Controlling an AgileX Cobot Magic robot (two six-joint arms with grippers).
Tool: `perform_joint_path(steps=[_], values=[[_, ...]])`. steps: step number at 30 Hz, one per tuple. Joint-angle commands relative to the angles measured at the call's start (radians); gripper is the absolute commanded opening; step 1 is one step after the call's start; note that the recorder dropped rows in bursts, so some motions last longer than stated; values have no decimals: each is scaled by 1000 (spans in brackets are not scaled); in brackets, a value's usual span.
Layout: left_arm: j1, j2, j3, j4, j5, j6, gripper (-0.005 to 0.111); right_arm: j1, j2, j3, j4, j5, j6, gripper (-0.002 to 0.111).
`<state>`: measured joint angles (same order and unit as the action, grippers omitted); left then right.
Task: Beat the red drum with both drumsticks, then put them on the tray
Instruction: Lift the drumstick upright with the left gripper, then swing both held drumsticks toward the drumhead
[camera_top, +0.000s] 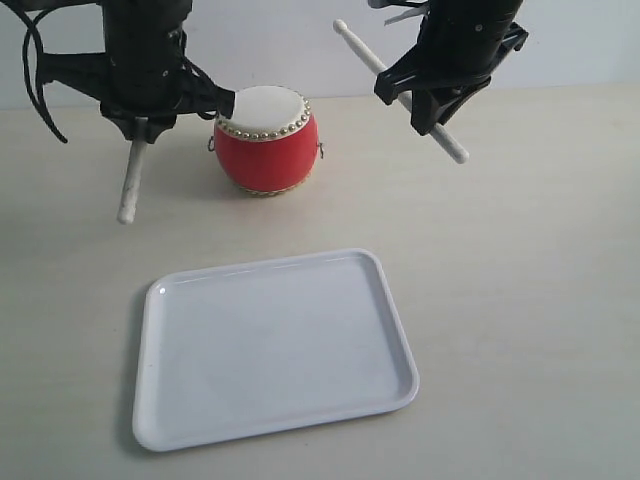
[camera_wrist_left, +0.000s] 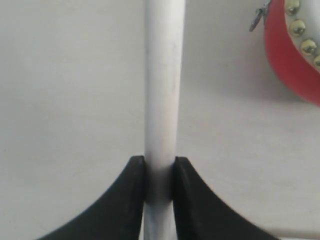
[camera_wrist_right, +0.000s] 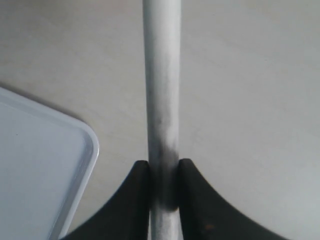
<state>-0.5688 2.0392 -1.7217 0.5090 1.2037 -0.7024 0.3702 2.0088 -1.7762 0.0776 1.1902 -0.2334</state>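
The red drum (camera_top: 265, 140) with its cream head stands at the back of the table; its red side and studs (camera_wrist_left: 295, 55) show in the left wrist view. Left of the drum, my left gripper (camera_top: 140, 125) is shut on a pale drumstick (camera_top: 132, 180) that hangs almost straight down, clamped between the black fingers (camera_wrist_left: 132, 200). On the right, my right gripper (camera_top: 425, 100) is shut on the other drumstick (camera_top: 360, 47), held slanting, its upper end pointing toward the drum. The stick (camera_wrist_right: 162, 100) runs between the jaws. The white tray (camera_top: 275, 345) lies in front, nothing on it.
The pale tabletop (camera_top: 530, 300) spreads around the tray and drum. A corner of the tray's rim (camera_wrist_right: 90, 145) shows beside the right stick. A pale wall runs behind the table.
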Motion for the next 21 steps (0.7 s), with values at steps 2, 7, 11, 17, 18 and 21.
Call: perform_joint_path(steps=[2, 7, 11, 17, 18, 21], values=[[4, -4, 0, -63, -64, 285, 0, -5, -4, -7, 2, -7, -2, 0], [61, -50, 5, -394, -210, 568, 0, -5, -4, -7, 1, 18, -11, 0], [156, -162, 93, -597, -325, 736, 0, -5, -4, -7, -2, 19, -21, 0], [289, -416, 446, -768, -602, 967, 0, -5, -4, -7, 11, -34, -31, 0], [305, -455, 499, -806, -668, 993, 0, -5, -4, -7, 27, -36, -31, 0], [334, -578, 669, -945, -829, 1136, 0, -5, -4, -7, 98, -25, -52, 0]])
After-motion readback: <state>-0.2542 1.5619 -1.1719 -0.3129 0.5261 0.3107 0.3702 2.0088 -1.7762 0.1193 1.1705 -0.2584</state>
